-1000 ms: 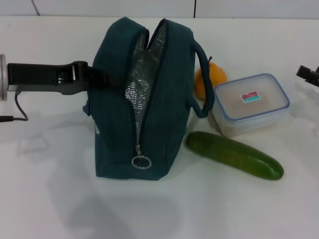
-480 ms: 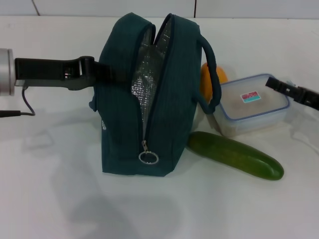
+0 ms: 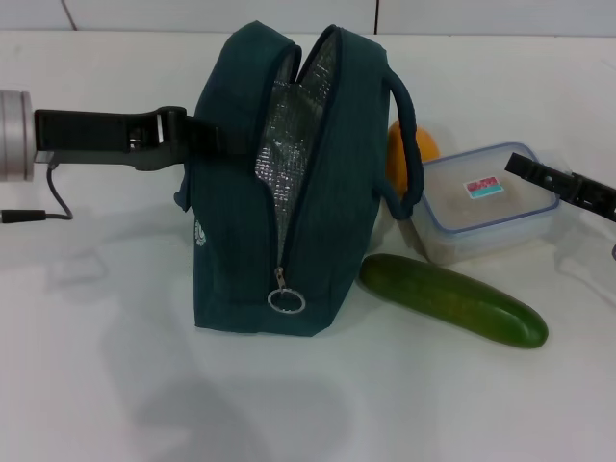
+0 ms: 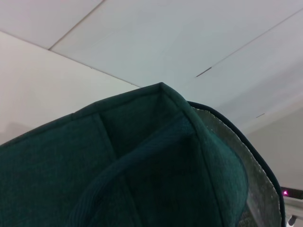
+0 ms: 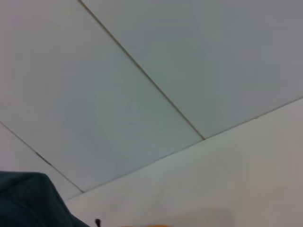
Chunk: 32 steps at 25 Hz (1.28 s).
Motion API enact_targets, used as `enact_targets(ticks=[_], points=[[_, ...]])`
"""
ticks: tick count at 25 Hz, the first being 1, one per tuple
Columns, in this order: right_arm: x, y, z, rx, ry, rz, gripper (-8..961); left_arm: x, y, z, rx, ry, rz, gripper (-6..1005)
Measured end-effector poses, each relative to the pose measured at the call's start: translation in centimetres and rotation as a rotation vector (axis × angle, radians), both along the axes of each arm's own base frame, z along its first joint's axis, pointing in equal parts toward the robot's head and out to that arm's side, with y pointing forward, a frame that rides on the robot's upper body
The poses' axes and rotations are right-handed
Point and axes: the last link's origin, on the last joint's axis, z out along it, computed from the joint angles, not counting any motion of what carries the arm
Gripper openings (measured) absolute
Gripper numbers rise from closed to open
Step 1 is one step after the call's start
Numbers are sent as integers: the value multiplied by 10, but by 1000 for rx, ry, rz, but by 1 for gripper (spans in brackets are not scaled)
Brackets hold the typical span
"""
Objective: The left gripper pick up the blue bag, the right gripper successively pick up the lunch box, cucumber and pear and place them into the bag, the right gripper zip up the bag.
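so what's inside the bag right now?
Through the open zip of the bag only silver lining shows. Its bottom is hidden. Lunch box, cucumber and pear lie outside.

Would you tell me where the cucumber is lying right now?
In the head view, the cucumber lies on the table on the robot's right, in front of the lunch box and just right of the blue bag.
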Motion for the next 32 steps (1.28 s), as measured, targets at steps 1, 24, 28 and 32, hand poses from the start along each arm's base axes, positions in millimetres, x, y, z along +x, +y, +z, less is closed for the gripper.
enact_targets(ticks=[1, 24, 28, 32], points=[[0, -1, 0, 0, 9, 1, 840, 0, 0, 0, 0, -1, 2, 42], [-10, -12, 1, -36, 155, 7, 430, -3, 0, -3, -7, -10, 12, 43], [-12, -13, 0, -44, 179, 11, 360, -3, 0, -3, -6, -10, 12, 43], [-15, -15, -1, -54, 208, 9, 361, -4, -1, -4, -5, -9, 10, 43]])
